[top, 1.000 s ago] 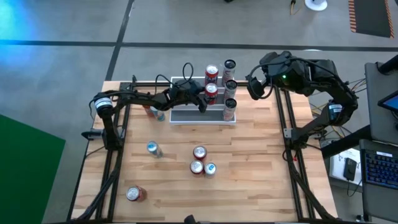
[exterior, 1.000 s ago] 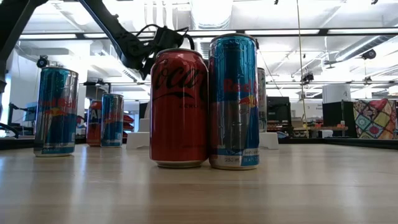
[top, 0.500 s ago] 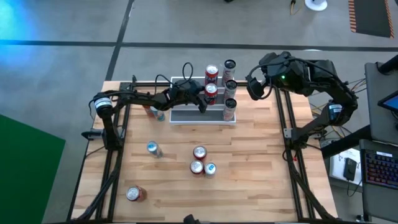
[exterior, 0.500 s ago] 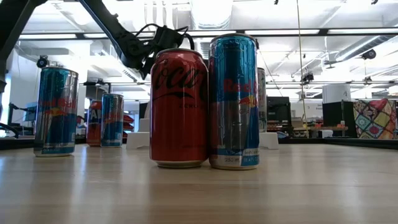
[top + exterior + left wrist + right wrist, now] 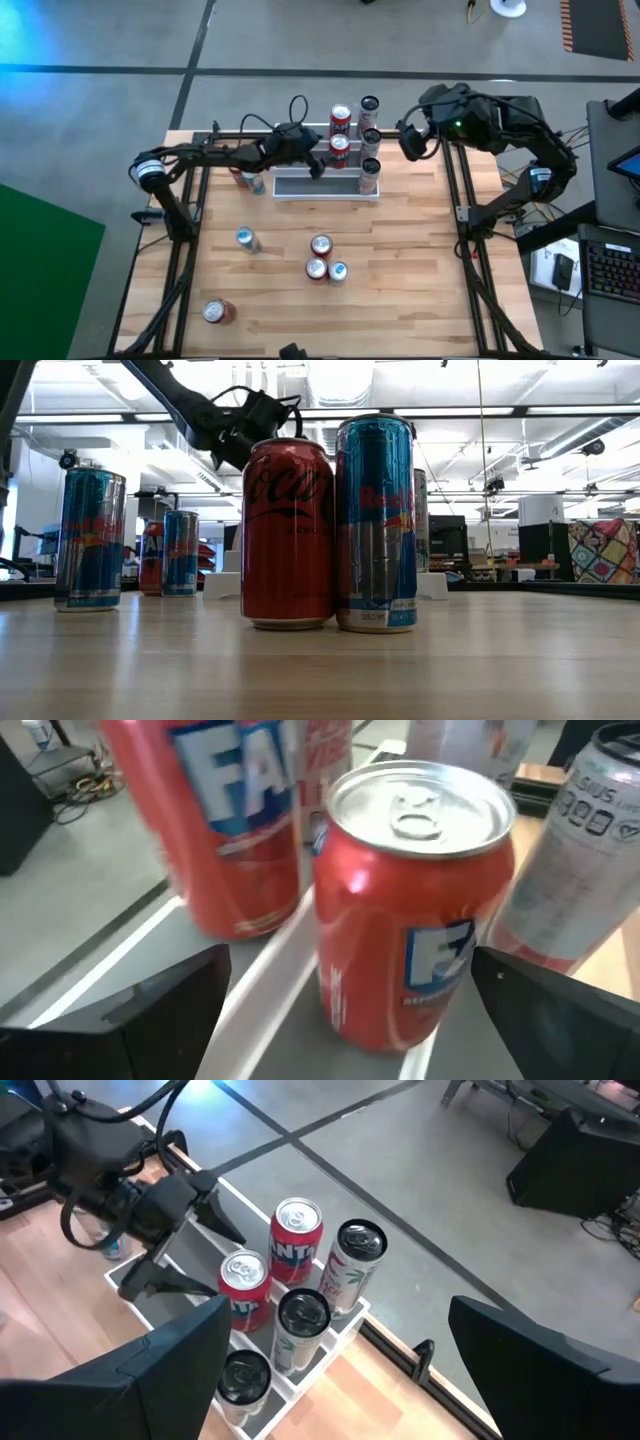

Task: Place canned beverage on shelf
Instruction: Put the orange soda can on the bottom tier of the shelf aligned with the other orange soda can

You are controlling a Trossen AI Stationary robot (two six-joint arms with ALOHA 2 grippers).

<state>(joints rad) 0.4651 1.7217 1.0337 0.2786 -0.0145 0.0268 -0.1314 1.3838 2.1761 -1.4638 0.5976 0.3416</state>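
From above, the shelf [image 5: 327,185] sat at the wooden surface's [image 5: 400,260] far edge, a red can [image 5: 339,148] on its middle step. Left gripper [image 5: 318,166] fingers spread beside it; right gripper [image 5: 408,140] fingers spread, waiting. Low view: a bright ceiling-lit room [image 5: 520,450].

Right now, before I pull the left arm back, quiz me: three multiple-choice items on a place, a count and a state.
1. Where is the red can that is nearest the left gripper?
A. On the shelf's middle step
B. On the table's front edge
C. In the right gripper

2. How many cans stand on the shelf?
A. Three
B. Five
C. Seven

3. The left gripper is:
A. Shut on the can
B. Shut and empty
C. Open

Answers:
1. A: the can stands beside the middle slim can.
2. B: there are two red cans and three slim ones.
3. C: its fingers are spread either side of the can.

The right gripper waits open off the shelf's right end.
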